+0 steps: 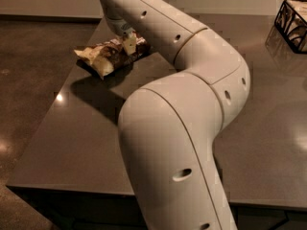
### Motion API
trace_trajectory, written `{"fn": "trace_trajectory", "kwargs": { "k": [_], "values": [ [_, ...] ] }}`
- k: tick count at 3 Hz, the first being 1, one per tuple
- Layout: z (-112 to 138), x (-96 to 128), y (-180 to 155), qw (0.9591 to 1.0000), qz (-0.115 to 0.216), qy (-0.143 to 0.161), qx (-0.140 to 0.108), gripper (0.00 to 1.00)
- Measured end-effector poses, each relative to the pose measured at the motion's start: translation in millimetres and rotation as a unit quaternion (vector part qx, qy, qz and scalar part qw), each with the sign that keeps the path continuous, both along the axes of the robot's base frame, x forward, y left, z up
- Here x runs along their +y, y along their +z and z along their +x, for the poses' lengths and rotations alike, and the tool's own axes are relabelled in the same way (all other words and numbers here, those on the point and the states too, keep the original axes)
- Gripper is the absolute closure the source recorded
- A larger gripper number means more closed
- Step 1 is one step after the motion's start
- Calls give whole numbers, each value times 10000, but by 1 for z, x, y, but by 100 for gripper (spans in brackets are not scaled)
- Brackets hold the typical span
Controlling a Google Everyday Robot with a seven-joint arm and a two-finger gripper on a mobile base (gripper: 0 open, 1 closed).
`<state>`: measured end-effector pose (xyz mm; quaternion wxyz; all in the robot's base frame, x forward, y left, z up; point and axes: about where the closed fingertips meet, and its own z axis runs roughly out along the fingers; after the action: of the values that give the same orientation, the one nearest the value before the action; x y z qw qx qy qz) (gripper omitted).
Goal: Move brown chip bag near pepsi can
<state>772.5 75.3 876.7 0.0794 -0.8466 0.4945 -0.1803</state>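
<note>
At the far left edge of the grey surface (268, 143), your end effector (127, 41) is closing on the brown chip bag (103, 56), around its middle. You are seeing no pepsi can, so the whole carry is likely remaining. A wire basket (292, 16) is sitting far right, and dark polished floor (33, 71) is stretching beyond.

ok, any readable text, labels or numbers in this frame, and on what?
None readable.
bag: marks on its dark centre, too blurred to read; the gripper is closing on it at the table's far left corner.
arm: no text, only holes.
basket: no text.
</note>
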Motion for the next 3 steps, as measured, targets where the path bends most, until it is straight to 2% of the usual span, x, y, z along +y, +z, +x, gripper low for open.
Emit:
{"fn": "trace_trajectory", "kwargs": {
  "k": [1,2,3],
  "values": [
    [2,-11,4,9999,29,-106,-26,86],
    [5,-29,10,9996,30,-284,-65,100],
    [13,-59,17,9981,8,-593,-149,100]
  ]
}}
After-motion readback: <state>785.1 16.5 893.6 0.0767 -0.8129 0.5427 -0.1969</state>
